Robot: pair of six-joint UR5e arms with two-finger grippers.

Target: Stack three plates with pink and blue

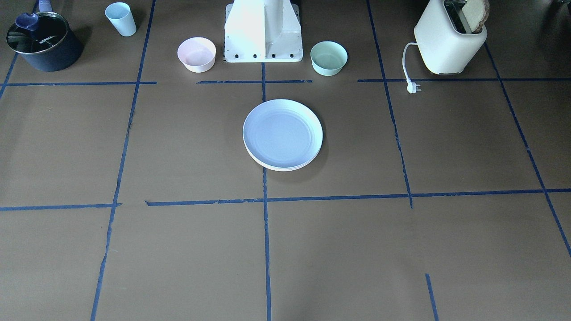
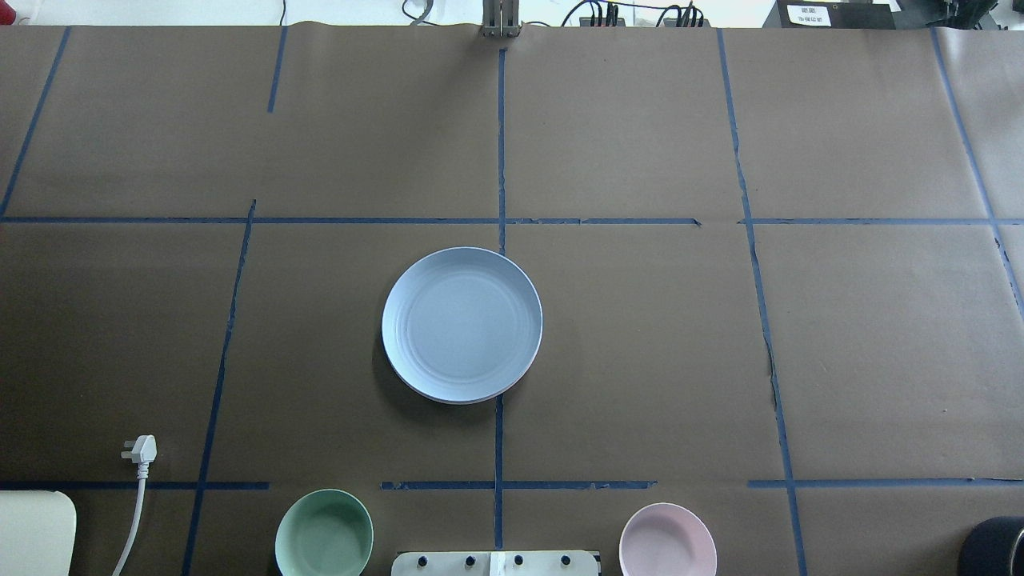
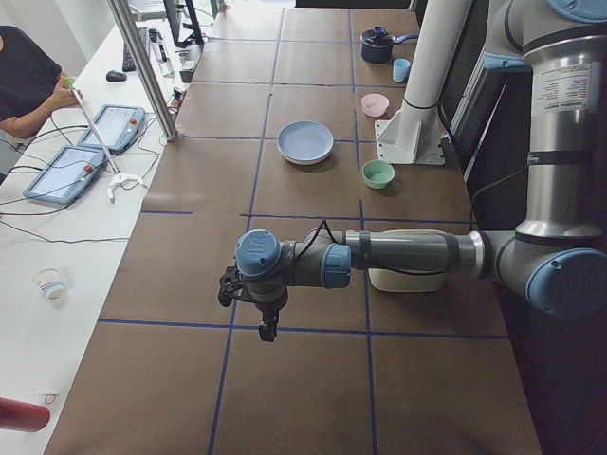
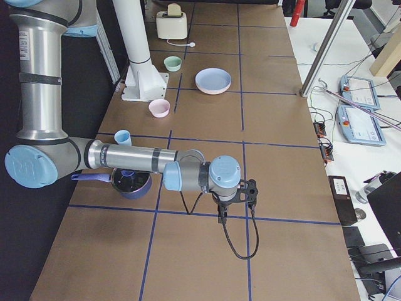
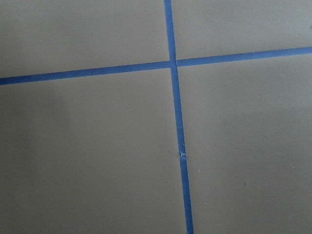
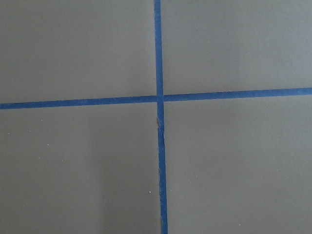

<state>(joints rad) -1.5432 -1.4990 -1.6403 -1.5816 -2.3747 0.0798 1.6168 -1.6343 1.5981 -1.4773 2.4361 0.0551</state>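
Apparently the light blue plate capped the stack; left gripper and right gripper, well apart from it, both wide open, should avoid nudging it.

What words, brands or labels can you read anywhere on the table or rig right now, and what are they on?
"KONKA": on the glass lid of the dark saucepan.
White label on the black box beyond the table: printed lines, too small to read.
White sticker on the left arm: too small to read.
No other text is legible.
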